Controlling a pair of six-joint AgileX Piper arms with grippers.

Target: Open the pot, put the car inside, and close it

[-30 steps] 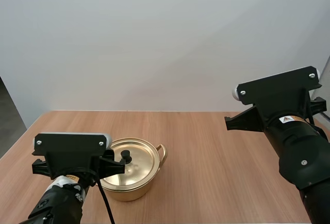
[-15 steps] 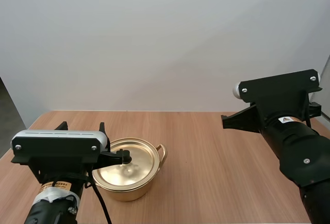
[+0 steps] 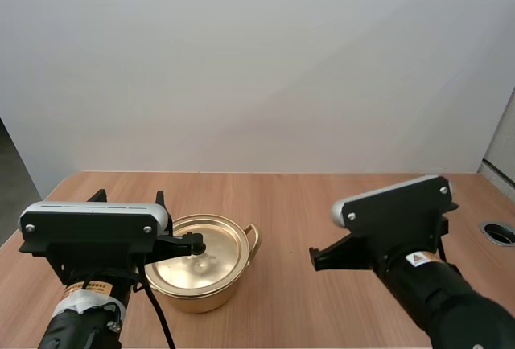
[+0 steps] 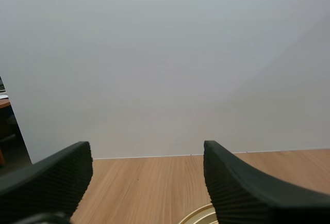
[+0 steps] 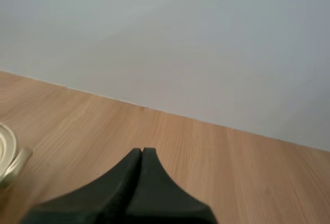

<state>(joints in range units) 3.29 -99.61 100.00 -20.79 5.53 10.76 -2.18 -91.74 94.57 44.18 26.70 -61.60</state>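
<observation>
Wooden table (image 3: 322,204): gold pot (image 3: 201,297), lid (image 3: 219,252) on, contents hidden.

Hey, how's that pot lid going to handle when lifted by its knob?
The lid looks like thin, shiny metal, so it is probably stiff and light. Its small knob sits centred, so it should hang fairly level. The polished surface is likely slippery.

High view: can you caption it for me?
Left gripper open in the air near the lidded gold pot; right arm hovers beside.
</observation>
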